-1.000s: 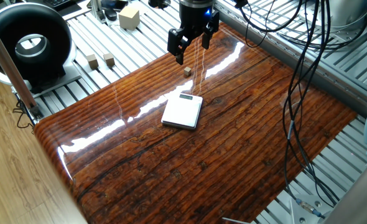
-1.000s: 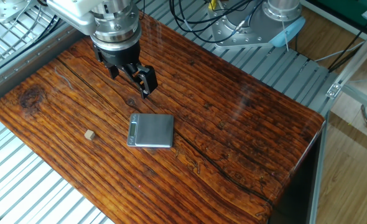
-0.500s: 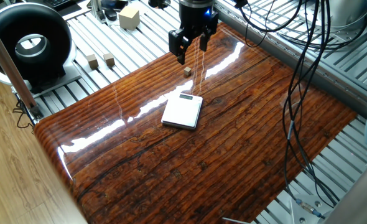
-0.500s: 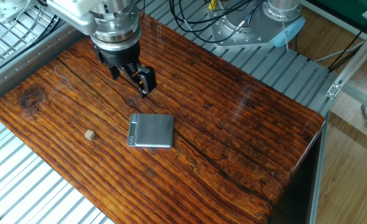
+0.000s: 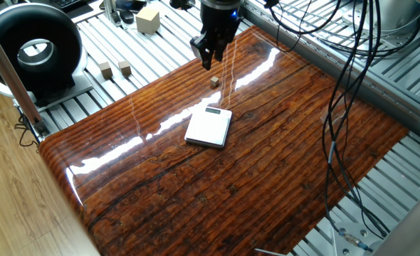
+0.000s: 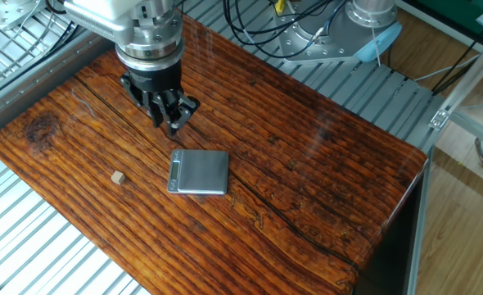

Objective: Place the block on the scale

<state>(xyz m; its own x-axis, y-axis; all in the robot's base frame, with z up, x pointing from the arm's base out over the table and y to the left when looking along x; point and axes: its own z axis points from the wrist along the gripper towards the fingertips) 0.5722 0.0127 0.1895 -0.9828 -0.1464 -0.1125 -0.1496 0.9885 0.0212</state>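
Observation:
The block (image 5: 214, 82) is a tiny tan cube lying on the glossy wooden table (image 5: 267, 171), a short way beyond the scale (image 5: 208, 126). The scale is flat, white and bare. In the other fixed view the block (image 6: 119, 176) lies to the left of the scale (image 6: 199, 172). My gripper (image 5: 208, 57) hangs above the table near its far edge, a little beyond the block and apart from it. In the other fixed view the gripper (image 6: 169, 116) is above and behind the scale. Its fingers point down, closed together, and hold nothing.
A larger pale cream cube (image 5: 147, 19) and two light wooden cubes (image 5: 114, 68) lie on the metal slats beyond the table. A black ring-shaped device (image 5: 32, 50) stands at the left. Cables (image 5: 345, 85) hang at the right. A robot base (image 6: 364, 33) stands behind the table.
The gripper has turned about its vertical axis, its fingers have closed, and it has shifted slightly. The block and the scale have not moved.

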